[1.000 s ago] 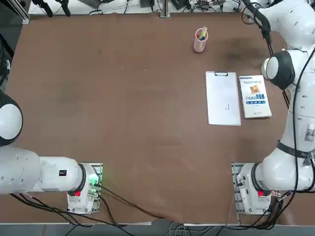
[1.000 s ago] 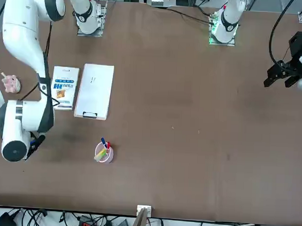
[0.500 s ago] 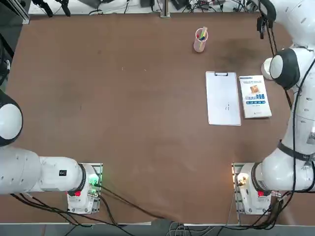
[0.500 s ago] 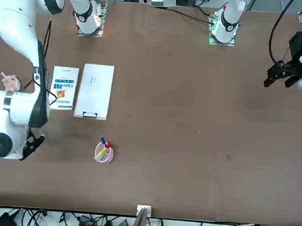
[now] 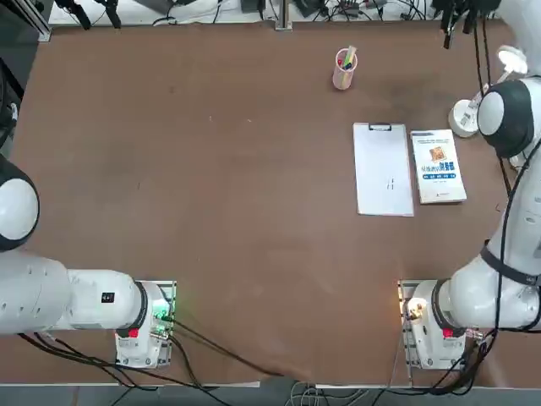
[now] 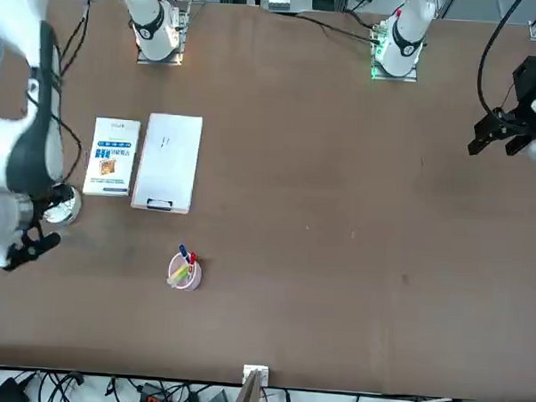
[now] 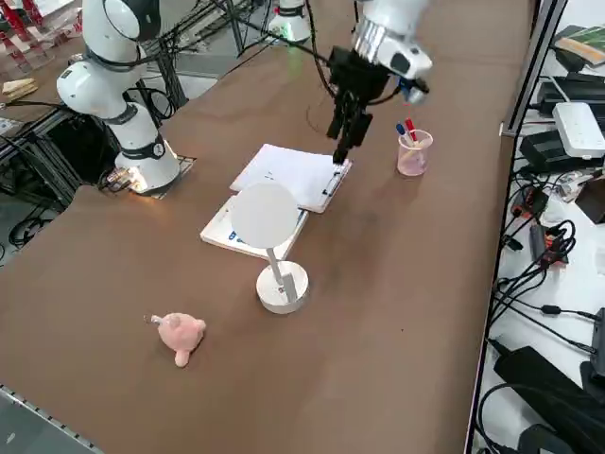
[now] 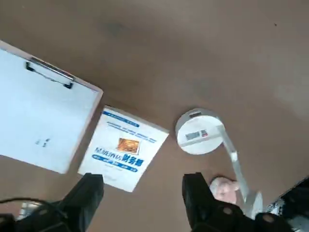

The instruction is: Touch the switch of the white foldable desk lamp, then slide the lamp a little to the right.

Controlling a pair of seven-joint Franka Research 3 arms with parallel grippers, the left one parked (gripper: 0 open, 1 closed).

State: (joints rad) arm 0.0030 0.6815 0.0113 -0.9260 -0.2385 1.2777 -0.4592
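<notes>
My right gripper point(image 8: 141, 200) hangs over the table point(image 7: 369, 378) with its fingers spread wide and nothing between them, while the white foldable desk lamp point(image 7: 282, 287) stands near the book point(image 8: 124, 147).

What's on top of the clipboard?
A white sheet with small dark marks, and a metal clip at one end. Whatever the sheet covers can't be seen.

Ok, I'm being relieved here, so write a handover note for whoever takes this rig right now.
Right gripper: open, holding nothing, raised over the table.
White desk lamp: standing beside the book; pink toy nearby.
Done: I can't tell whether the switch has been touched.
Left: touch the switch if needed, then slide the lamp slightly right.
</notes>
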